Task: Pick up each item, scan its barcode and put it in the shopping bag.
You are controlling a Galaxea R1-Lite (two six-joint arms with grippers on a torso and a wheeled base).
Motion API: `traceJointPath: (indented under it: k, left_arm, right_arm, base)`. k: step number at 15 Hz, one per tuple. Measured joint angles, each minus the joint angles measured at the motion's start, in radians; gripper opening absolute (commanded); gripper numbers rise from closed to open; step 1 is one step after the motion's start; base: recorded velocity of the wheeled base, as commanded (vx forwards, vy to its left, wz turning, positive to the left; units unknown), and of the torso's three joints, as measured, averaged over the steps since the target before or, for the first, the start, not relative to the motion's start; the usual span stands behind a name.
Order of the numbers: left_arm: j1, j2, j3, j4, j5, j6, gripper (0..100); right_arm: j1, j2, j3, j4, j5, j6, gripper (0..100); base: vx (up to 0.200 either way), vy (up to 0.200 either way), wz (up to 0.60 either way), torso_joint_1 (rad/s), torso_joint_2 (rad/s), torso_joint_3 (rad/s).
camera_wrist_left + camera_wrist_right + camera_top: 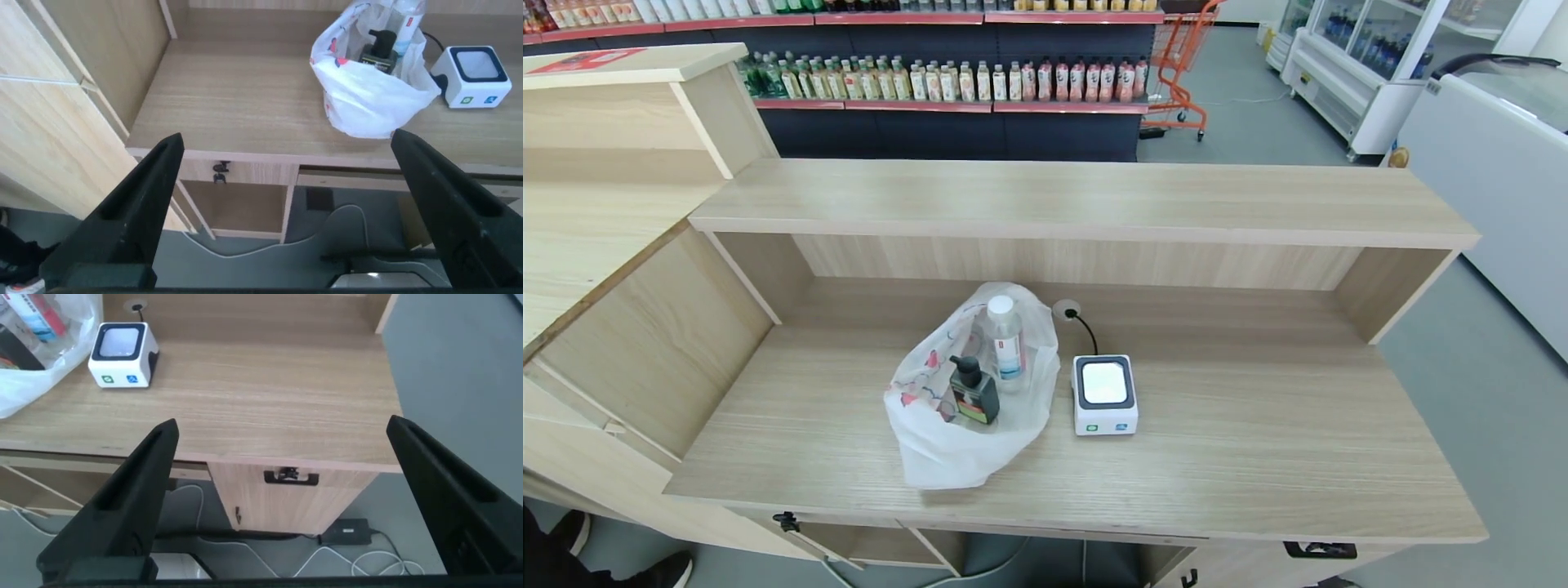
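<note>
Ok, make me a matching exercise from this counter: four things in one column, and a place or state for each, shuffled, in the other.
Things:
1. shopping bag
2. pump bottle
3. scanner
4. left gripper

Places or states:
A. white box on the counter, just right of the bag
B. open, held in front of the counter
C. dark, standing inside the bag
D. white plastic, mouth open, resting on the counter

Pairs: 1-D, 2-C, 3-A, 4-B

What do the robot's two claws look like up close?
The left claw and right claw look alike: each has two matte black fingers, broad at the base and tapering to narrow, angular tips, with plain, unmarked surfaces.
</note>
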Motion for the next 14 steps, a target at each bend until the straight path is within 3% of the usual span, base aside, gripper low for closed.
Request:
traceJointPath:
  k: [3, 5, 6, 14]
  left_arm:
    - [0.002, 0.000, 0.000, -0.001, 0.001, 0.000, 100]
    - [0.000, 0.000, 0.000, -0.001, 0.002, -0.001, 100]
    - [0.001, 0.000, 0.000, 0.000, 0.002, -0.002, 100]
    - [0.001, 0.000, 0.000, 0.000, 0.002, -0.003, 100]
  right_arm:
    - [0.002, 0.000, 0.000, 0.000, 0.000, 0.001, 100]
    - [-0.001, 0.000, 0.000, 0.000, 0.000, 0.004, 100]
    - [0.000, 0.000, 0.000, 0.001, 0.000, 0.013, 0]
    - [0.001, 0.001, 0.000, 0.002, -0.001, 0.022, 0]
  base:
    - [0.200, 0.000, 0.00, -0.004, -0.01, 0.004]
    - [0.000, 0.000, 0.00, 0.000, 0.00, 0.000]
    - [0.000, 0.000, 0.00, 0.000, 0.00, 0.000]
    - [0.000, 0.000, 0.00, 0.000, 0.00, 0.000]
